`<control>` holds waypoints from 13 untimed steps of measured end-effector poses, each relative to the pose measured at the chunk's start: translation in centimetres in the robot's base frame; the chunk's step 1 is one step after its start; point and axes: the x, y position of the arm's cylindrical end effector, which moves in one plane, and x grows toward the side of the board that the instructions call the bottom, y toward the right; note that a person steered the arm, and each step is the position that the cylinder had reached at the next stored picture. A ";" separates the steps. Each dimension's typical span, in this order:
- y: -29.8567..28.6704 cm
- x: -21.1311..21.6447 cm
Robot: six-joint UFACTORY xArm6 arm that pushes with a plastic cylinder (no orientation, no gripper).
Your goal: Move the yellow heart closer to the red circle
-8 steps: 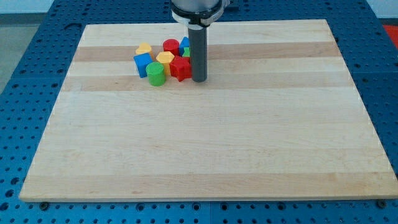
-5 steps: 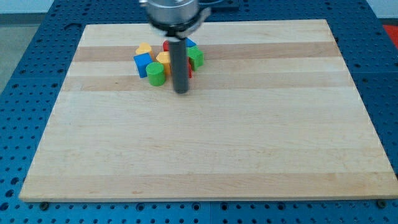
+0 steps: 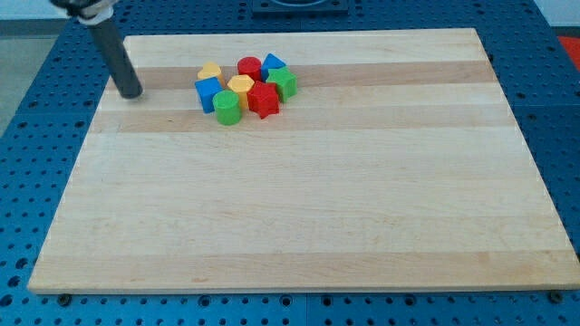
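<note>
Our tip (image 3: 132, 93), the end of a straight dark rod with no claw to open or close, has swung from the cluster's right side to the wooden board's (image 3: 299, 217) left edge, well apart from the blocks. The yellow heart block (image 3: 210, 71) sits at the cluster's top left, near the red circle block (image 3: 249, 65), with a yellow hexagon-like block (image 3: 240, 85) just below between them. We judge the heart still needs a push rightward.

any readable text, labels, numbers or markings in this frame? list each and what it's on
None. No words, numbers or signs show on the wooden board, on the coloured blocks, such as the red circle and the yellow heart, or on the rod ending in my tip, which stands to the view's left of the cluster.
</note>
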 end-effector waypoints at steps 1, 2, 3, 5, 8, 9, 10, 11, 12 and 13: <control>2.3 -3.7; 5.8 -5.4; 7.0 -5.4; 7.3 -4.8; 8.1 -0.9; 8.3 -0.3; 10.2 -2.4; 13.0 -4.1; 14.7 -4.2; 15.4 -4.2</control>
